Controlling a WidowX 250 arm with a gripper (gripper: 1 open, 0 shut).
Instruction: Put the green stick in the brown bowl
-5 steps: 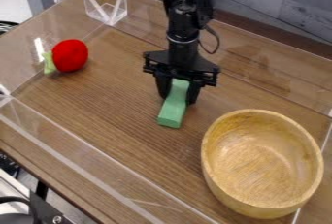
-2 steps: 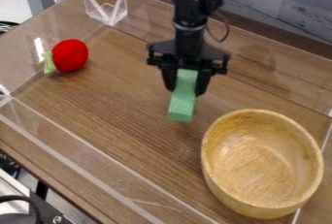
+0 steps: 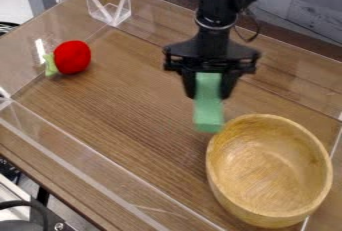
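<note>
The black robot gripper (image 3: pixel 210 72) points straight down, and its jaws are pinching the upper end of the flat green rectangular stick (image 3: pixel 209 103); the stick hangs below the jaws, clear of the wooden desk (image 3: pixel 107 125), with its lower end just beside the far-left rim of the round light-brown wooden bowl (image 3: pixel 270 168); I judge that it is not yet above the hollow of the bowl, only at its edge. So the picking up is done, and the carrying is far along; what is left, as I judge, is a short move toward the middle of the bowl, then to lower and let go. The bowl is empty inside. A red ball (image 3: pixel 71 56) lies well apart at the left and plays no part.
</note>
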